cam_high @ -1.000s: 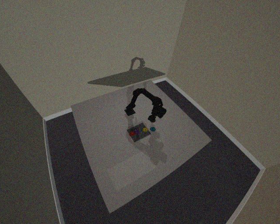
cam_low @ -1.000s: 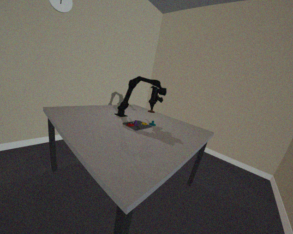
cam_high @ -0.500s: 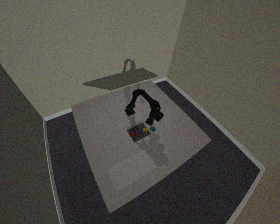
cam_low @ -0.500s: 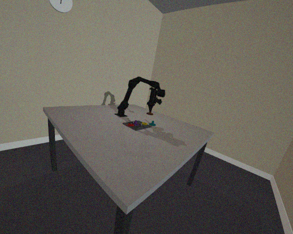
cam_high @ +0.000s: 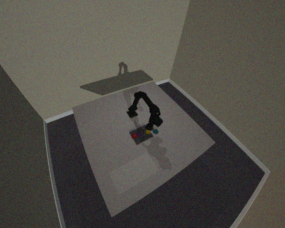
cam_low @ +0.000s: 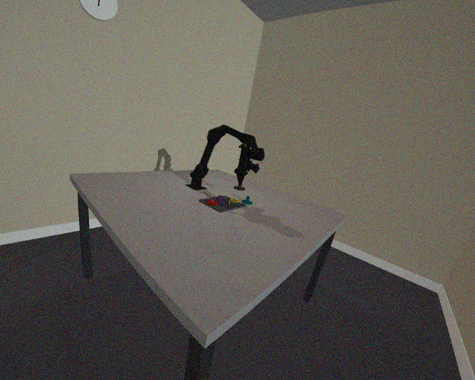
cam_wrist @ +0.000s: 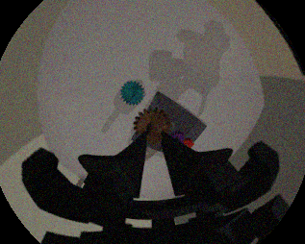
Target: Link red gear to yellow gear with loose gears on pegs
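Wrist view: brown gear [cam_wrist: 152, 120] btwn gripper [cam_wrist: 153, 134] fingertips, teal gear [cam_wrist: 133, 92] apart.

So, up at the top edge of the exterior view, part of a round white clock [cam_low: 99, 7] can be seen, mounted on the wall [cam_low: 147, 90] and cut off by the frame, with a bit of dark hand showing. The dark floor [cam_high: 199, 193] [cam_low: 106, 326] is edged by pale skirting [cam_high: 217, 124] [cam_low: 393, 266], and a grey ceiling [cam_low: 311, 7] can be spotted too.
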Motion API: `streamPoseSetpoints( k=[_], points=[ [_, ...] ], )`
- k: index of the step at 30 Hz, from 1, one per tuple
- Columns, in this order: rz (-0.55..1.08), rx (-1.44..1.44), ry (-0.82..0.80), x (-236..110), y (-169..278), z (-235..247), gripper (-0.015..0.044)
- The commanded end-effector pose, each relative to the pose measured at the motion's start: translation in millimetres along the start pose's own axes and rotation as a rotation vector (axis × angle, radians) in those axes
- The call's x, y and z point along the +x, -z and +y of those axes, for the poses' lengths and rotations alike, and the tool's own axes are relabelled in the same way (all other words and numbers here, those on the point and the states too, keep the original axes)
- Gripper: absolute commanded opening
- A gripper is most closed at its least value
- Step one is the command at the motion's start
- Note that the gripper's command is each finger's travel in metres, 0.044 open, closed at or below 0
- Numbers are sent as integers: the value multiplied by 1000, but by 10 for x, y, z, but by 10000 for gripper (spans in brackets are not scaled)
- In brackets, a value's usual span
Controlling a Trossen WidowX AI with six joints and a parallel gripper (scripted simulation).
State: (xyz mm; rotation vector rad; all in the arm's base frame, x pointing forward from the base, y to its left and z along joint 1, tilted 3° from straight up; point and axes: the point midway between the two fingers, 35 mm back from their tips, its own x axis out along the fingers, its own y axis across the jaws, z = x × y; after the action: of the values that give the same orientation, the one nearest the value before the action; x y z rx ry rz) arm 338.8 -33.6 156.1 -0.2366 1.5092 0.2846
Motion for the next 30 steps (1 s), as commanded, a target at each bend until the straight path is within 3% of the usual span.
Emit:
streamPoseSetpoints(
  k=[1, 30],
  points=[
    [1, -5, -3, 59, 46, -105, 0],
    [3, -5, -1, 267, 340, -612, 0]
  ],
)
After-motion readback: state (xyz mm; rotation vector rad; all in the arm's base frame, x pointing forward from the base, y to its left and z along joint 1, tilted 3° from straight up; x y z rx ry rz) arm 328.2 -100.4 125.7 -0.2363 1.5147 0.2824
